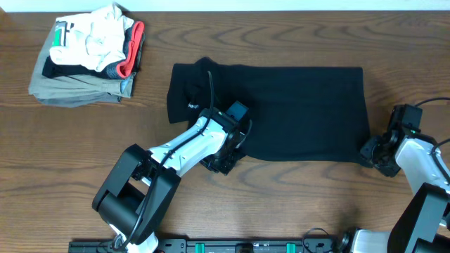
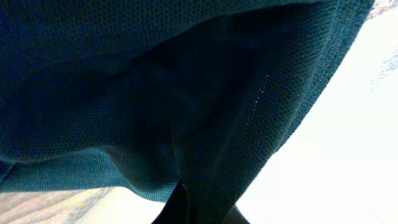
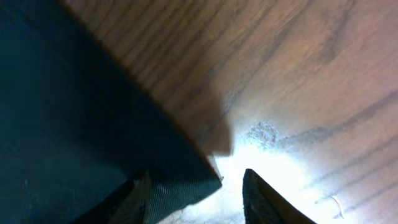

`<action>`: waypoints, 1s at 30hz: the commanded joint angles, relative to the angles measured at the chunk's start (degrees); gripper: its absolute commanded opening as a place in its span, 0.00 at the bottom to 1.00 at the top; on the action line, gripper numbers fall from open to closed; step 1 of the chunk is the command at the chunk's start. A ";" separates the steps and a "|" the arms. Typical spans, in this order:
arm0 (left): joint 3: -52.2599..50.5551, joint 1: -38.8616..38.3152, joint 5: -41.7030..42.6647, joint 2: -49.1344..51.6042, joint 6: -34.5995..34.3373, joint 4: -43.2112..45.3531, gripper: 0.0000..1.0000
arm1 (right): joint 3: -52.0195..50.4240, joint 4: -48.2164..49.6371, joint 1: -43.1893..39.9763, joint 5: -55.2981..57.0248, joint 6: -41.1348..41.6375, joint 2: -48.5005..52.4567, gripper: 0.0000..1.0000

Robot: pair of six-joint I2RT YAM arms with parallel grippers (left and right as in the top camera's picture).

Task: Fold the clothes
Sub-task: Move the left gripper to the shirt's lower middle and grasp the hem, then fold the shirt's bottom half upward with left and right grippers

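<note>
The black top (image 1: 295,112) lies flat mid-counter as a wide rectangle, its long sides parallel to the near and far edges. A small white print shows near its left end, too small to read. That end is rumpled, and its shape is hard to make out against the dark cloth.

The left gripper (image 1: 226,156) sits over the top's near edge, left of centre, and its own body hides the cloth beneath it from overhead. In the left wrist view, dark mesh fabric (image 2: 155,106) fills most of the frame. It gathers into a fold pinched between the 2 fingertips (image 2: 179,206), which are cut off at the bottom, so the claw is clamped on the top.

The right gripper (image 1: 369,150) is at the top's near right corner. Its wrist view shows that corner (image 3: 186,180) lying on the wooden counter (image 3: 298,74) between 2 spread fingers (image 3: 261,198), blurred and partly out of frame.

A stack of folded garments (image 1: 88,60) sits at the far left corner.
</note>
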 commanded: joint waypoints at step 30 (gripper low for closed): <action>1.05 8.68 -0.63 -16.81 -9.33 -2.93 0.06 | 4.09 -6.73 -1.38 -6.69 0.02 -4.11 0.01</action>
